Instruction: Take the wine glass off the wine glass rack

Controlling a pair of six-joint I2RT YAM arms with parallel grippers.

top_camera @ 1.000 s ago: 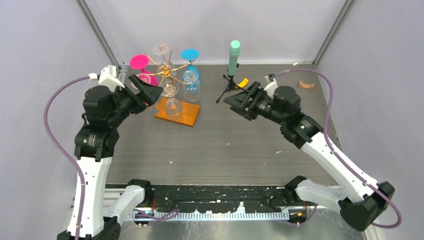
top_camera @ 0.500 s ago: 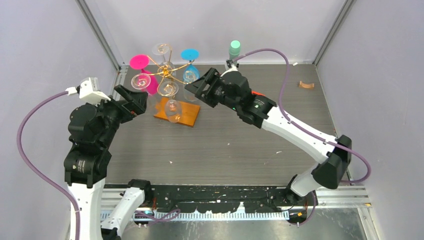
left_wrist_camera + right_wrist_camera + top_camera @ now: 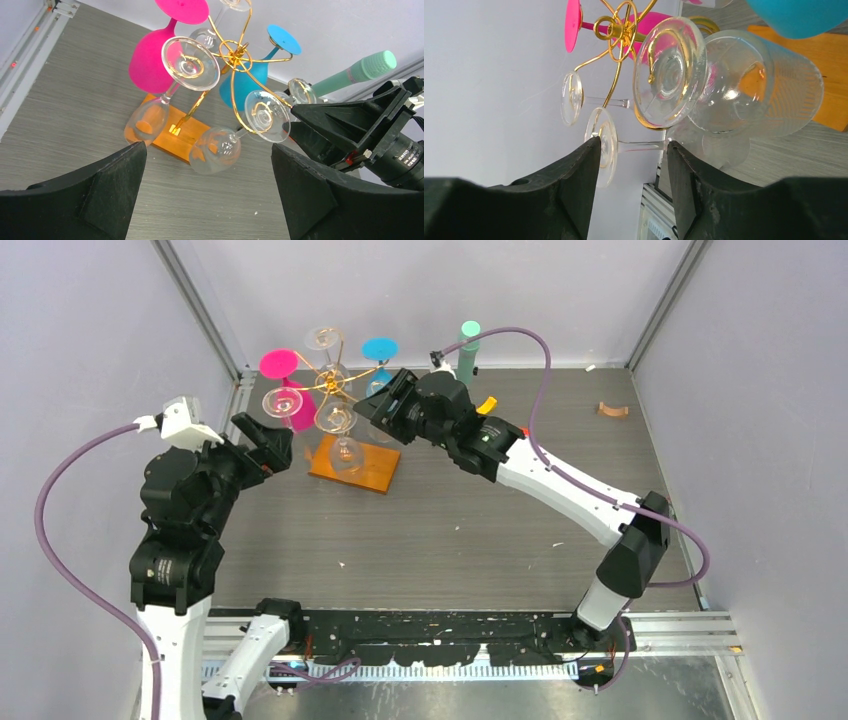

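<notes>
The wine glass rack (image 3: 336,383) is a gold wire stand on an orange wooden base (image 3: 362,470), with pink, blue and clear glasses hanging upside down from it. My right gripper (image 3: 374,412) is at the rack's right side and open. In the right wrist view, a clear wine glass (image 3: 724,90) hangs from a gold curl just beyond the right gripper (image 3: 633,145). A farther glass's stem (image 3: 641,146) crosses the gap. My left gripper (image 3: 275,443) is wide open left of the rack. In the left wrist view it (image 3: 207,150) frames a clear glass (image 3: 266,116).
A mint-green cylinder (image 3: 468,344) on a black tripod stands right behind the right wrist, with a small orange piece (image 3: 487,405) beside it. A brown strip (image 3: 612,410) lies at the back right. Grey walls close in the table on the left, back and right.
The right arm has swung left from beside the green cylinder to the rack. The left gripper has drawn back from the rack and stands wider open.
</notes>
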